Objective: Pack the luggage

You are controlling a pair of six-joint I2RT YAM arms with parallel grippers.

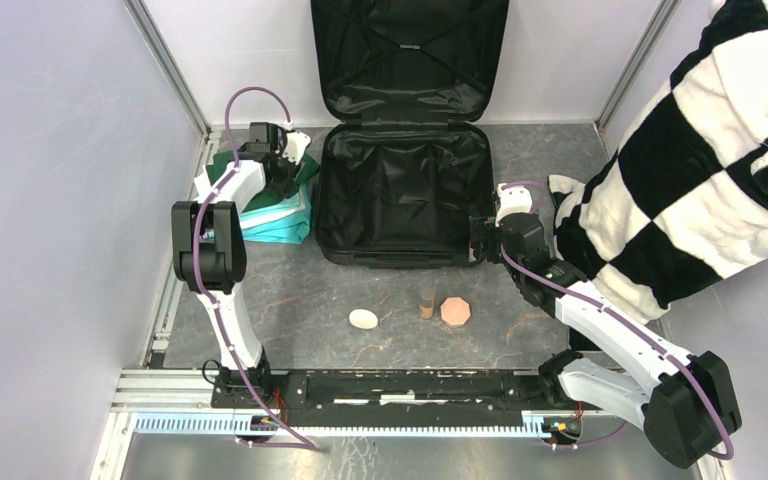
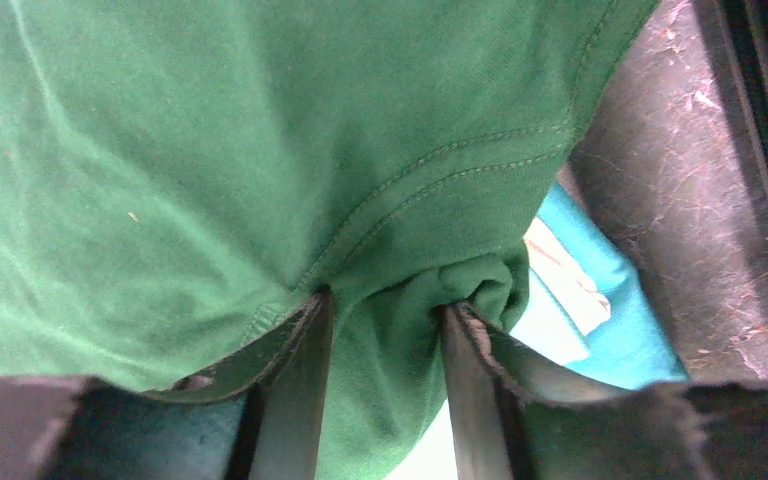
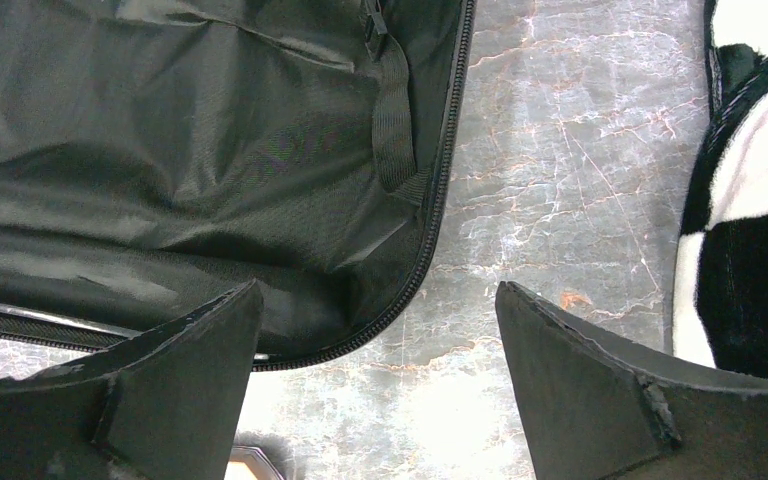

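A: Why does the left tool (image 2: 385,308) clamp the green cotton garment (image 2: 210,170)?
B: To carry it, presumably. The large black hard-shell luggage (image 1: 400,200) lies open ahead-left of the right tool (image 3: 378,300), which is spread wide, empty.

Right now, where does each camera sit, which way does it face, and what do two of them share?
Top external: above and behind the arms, facing down on the table, the open luggage and both whole arms.
Left wrist: on the left arm, facing down past the left hand, shut on a green garment.
Right wrist: on the right arm, facing down past the open right hand at the luggage corner and a checkered blanket.
Shared: top and right wrist both show luggage and checkered blanket.
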